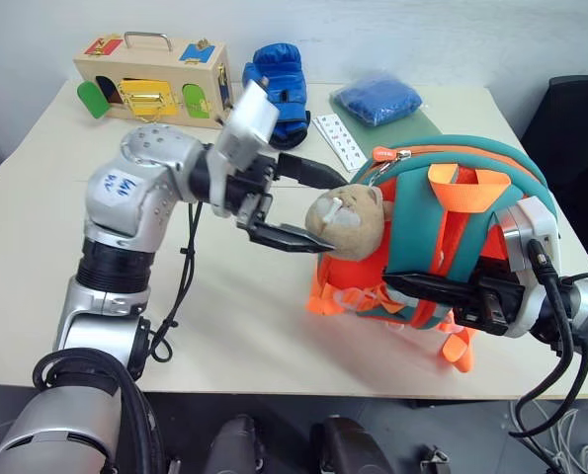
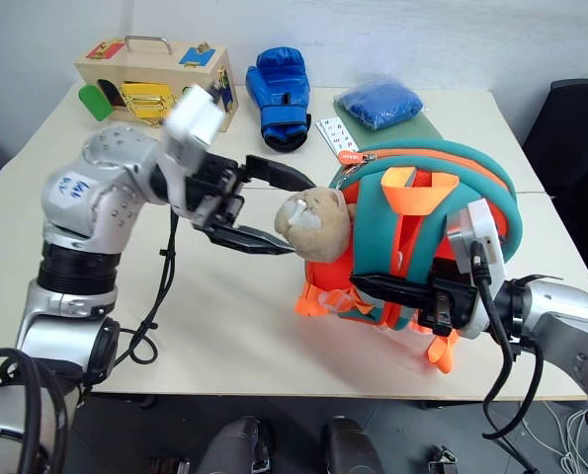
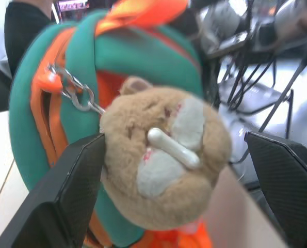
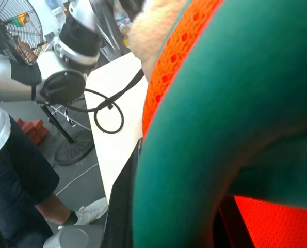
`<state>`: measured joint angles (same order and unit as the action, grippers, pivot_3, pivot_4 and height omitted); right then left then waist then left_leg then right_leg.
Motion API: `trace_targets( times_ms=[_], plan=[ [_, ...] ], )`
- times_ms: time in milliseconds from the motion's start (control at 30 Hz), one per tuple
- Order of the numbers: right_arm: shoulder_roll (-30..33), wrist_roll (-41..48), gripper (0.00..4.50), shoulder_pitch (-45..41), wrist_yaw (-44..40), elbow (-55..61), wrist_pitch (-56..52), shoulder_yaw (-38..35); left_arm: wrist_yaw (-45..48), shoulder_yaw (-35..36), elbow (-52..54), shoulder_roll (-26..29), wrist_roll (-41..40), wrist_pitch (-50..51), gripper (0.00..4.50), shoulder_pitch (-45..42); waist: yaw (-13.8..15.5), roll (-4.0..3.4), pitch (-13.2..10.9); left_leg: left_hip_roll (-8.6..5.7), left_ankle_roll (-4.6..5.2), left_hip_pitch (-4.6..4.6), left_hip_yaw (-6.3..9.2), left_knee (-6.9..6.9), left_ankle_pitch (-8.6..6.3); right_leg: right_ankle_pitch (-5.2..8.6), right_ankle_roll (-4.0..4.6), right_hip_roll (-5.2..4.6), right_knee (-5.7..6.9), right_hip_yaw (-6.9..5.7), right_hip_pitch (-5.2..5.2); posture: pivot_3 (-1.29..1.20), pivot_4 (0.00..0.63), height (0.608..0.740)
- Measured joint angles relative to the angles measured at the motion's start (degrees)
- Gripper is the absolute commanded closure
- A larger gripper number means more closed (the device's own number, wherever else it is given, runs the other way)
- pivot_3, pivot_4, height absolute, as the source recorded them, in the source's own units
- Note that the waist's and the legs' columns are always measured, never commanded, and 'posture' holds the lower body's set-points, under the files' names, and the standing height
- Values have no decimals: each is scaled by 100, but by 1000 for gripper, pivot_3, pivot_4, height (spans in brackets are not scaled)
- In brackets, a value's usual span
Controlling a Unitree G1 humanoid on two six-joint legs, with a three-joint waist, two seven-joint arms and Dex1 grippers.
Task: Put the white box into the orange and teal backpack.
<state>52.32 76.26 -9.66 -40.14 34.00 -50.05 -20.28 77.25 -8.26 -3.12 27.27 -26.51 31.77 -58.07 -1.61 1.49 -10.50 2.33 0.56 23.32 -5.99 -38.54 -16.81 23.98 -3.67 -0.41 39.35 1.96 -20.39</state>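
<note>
The orange and teal backpack (image 1: pixel 442 227) stands bulging on the table's right side, its bright orange straps facing me. A tan plush animal (image 1: pixel 351 219) hangs from it on a small chain (image 3: pixel 76 95). My left gripper (image 1: pixel 335 210) is open, one finger above and one below the plush, with nothing held. The plush sits between its fingers (image 3: pixel 65 196) in the left wrist view. My right gripper (image 1: pixel 412 289) is shut on the backpack's teal front edge, low on the side nearest me. The white box is hidden from view.
At the table's far left stands a wooden box with coloured doors (image 1: pixel 155 79). A blue boxing glove (image 1: pixel 279 94) and a blue cloth bundle (image 1: pixel 378 99) lie at the back. A white card with dark marks (image 1: pixel 340 141) lies behind the backpack. Bare tabletop (image 1: pixel 244 326) lies below my left arm.
</note>
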Motion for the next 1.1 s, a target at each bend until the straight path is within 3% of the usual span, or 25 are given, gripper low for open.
trace_targets(
  times_ms=[100,200,433,633,900,1100],
  plan=[
    [-1,40,4500,10,66,44,4,0,-163,-42,13,-215,-51,39,16,72,0,0,0,0,0,2,1,0,0,0,0,0,5,0,0,0,150,740],
    [-52,40,4500,109,127,129,14,0,-393,-14,23,-397,-87,64,592,67,1,0,0,0,1,2,2,0,0,0,0,1,3,0,0,0,150,740],
    [-129,185,4500,158,312,166,56,-1,-649,-4,3,-460,-70,42,2742,66,-1,0,0,-1,1,2,1,1,0,0,0,1,-2,0,0,0,150,740],
    [-129,221,4500,287,339,176,112,-31,-445,-87,-274,-351,89,-347,4007,38,1,0,0,-1,2,1,1,0,1,0,0,1,-4,0,1,0,150,740],
    [-127,340,4500,944,336,240,187,-518,-78,152,-2676,-64,389,-1017,4082,-1335,-11,0,0,-4,3,3,-2,13,2,0,0,1,-16,1,-2,0,150,740],
    [-169,541,4500,1240,334,650,361,-557,464,-195,-4476,285,1347,-2672,4082,-1511,-12,-1,0,-7,0,-5,-1,23,4,0,0,0,-16,3,-4,0,150,740]
  ],
)
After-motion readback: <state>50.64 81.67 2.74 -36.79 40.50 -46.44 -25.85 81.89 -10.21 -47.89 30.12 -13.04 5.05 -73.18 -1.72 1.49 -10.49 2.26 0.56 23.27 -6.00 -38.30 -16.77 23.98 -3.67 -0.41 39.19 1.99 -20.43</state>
